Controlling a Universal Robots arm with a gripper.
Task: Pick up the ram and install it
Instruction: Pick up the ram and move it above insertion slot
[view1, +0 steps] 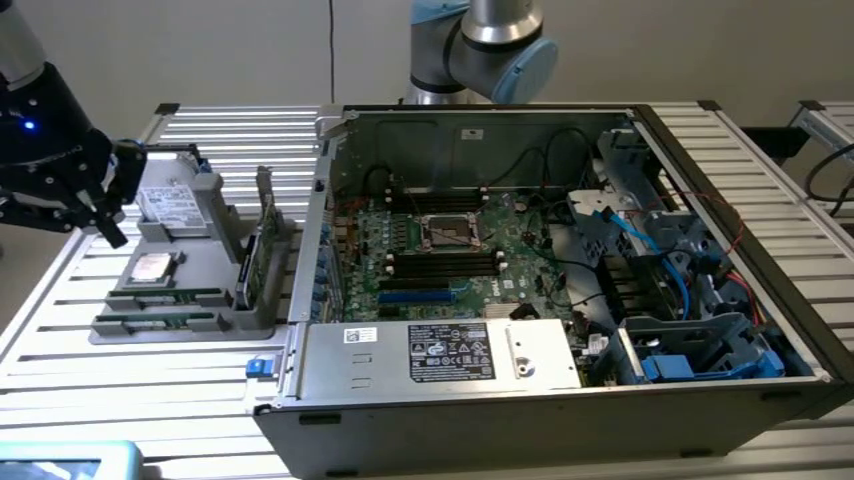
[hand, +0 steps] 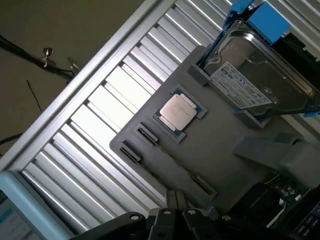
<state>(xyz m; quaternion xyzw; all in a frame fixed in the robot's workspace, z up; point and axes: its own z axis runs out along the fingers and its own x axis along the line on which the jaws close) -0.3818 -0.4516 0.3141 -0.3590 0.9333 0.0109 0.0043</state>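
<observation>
My gripper (view1: 83, 205) hovers over the grey tray (view1: 200, 250) by its ram, with the hard drive at the tray's opposite end. The jaws are shut. I'd approach square across the stick.

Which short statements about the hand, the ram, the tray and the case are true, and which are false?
1. The hand is over the tray. True.
2. The ram lies in the tray. True.
3. The case is closed. False: it is open and its board shows.
4. The tray stands inside the case. False: it stands beside the case, at the exterior view's left.
5. A CPU lies on the tray. True.
</observation>
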